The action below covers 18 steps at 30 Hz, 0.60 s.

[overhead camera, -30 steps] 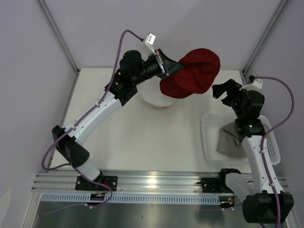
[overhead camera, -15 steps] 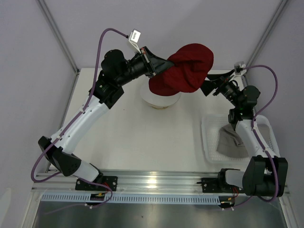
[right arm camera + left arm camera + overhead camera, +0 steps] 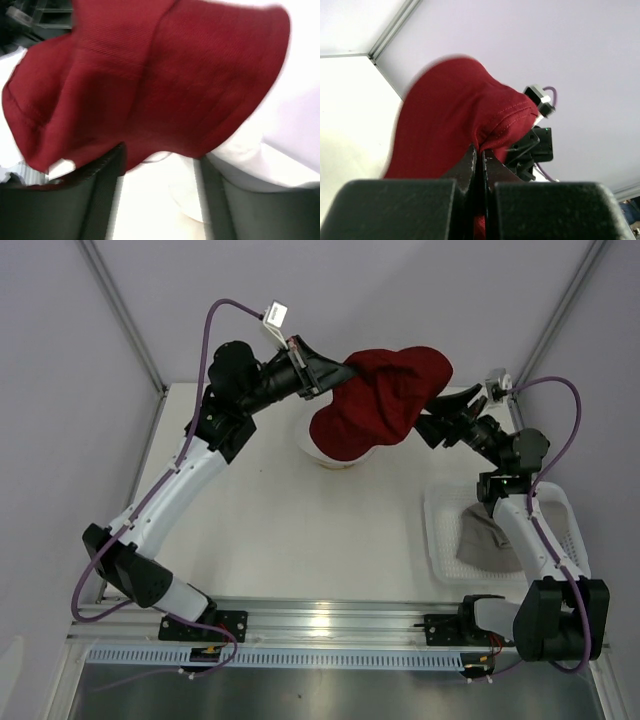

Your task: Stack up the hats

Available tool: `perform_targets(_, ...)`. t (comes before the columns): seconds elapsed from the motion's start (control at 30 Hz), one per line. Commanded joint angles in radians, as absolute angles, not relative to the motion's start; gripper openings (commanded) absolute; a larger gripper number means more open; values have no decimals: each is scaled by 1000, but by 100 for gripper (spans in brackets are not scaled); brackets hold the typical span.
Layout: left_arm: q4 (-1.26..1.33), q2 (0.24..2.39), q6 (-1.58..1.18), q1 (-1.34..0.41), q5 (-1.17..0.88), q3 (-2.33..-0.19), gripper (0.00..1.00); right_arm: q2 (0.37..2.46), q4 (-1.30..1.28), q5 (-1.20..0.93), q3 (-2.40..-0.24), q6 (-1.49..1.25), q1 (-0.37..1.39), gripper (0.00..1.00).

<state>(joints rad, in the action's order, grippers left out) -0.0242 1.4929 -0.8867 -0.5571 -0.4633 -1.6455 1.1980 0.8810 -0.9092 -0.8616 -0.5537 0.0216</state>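
Note:
The dark red hat (image 3: 385,400) hangs in the air over the cream-white hat (image 3: 328,453), which sits at the back of the table. My left gripper (image 3: 325,378) is shut on the red hat's brim, as the left wrist view shows (image 3: 480,150). My right gripper (image 3: 447,412) is open at the red hat's right edge. In the right wrist view the red hat (image 3: 150,75) fills the top and its lower edge hangs between my open fingers (image 3: 102,170). The grey hat (image 3: 482,532) lies in the white mesh basket (image 3: 435,540).
The basket stands at the right side of the table, under my right arm. Walls and frame posts close in the back corners. Cream-white fabric (image 3: 255,155) shows just beyond my right finger.
My left gripper has carried the red hat a little left and up over the cream-white hat. My right gripper has risen from above the basket and reached left to the red hat's edge.

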Motion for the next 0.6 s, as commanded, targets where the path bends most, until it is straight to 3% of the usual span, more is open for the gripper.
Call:
perform_targets(0.0,48,1517,-943,-520,-499,-1644,1,1177,913,-956,-931,-561,48,55)
perform_targets(0.2,-121,1525,-720,-505,-288,-1758,1,1167,660,-891,-1035,-615,55,11)
perform_targets(0.3,-158,1511,-609,-505,-180,-1769,1,1198,611,-887,-1065,-707,60,6)
perform_targets(0.57,-158,1526,-397,-503,61,-1799,1,1359,628,-859,-1147,-863,81,8)
